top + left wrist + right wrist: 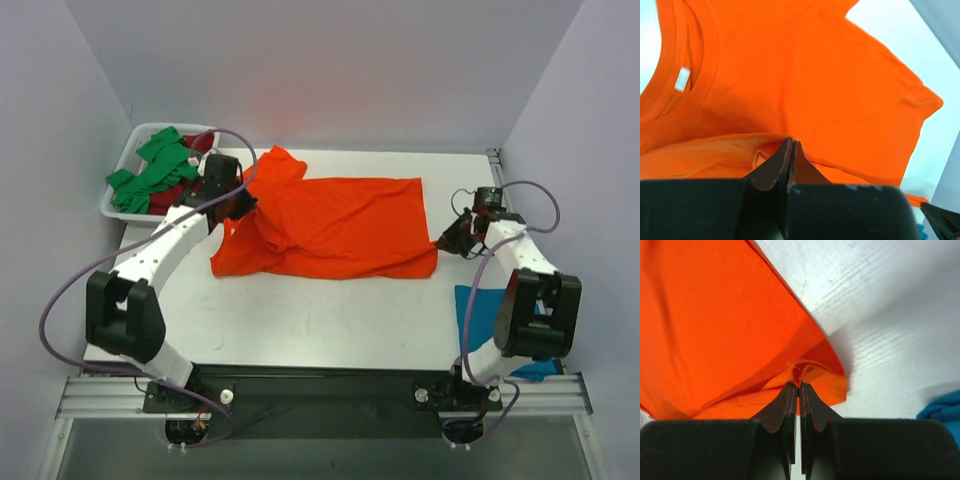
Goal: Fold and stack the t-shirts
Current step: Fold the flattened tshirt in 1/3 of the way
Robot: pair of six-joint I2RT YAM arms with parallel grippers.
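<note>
Left tool (791, 144): pressed together; a fold of orange cloth is pinched between the fingers, near the collar end of the garment.
Right tool (799, 385): pressed together; the near right corner of the same garment is pinched, and the hem is doubled over at the fingertips.
Orange t-shirt (340, 225): laid across the middle of the surface (300, 315), with the hem towards the right arm and the collar towards the left arm. The right part is spread fairly flat. The left part is gathered into a ridge where it is gripped. One sleeve is seen pointing towards the far edge.
Collar (690, 75): shown open in the left wrist view, with a small white label (682, 79) inside it.
Green t-shirt (155, 170): crumpled in the tray (112, 207), partly hanging over its rim.
Dark red t-shirt (203, 140): lodged in the same tray, mostly covered by the green cloth.
Tray position: at the far left corner of the surface, just behind the left arm.
Teal blue t-shirt (470, 310): placed at the near right of the surface, partly hidden by the right arm, apart from the orange cloth.
</note>
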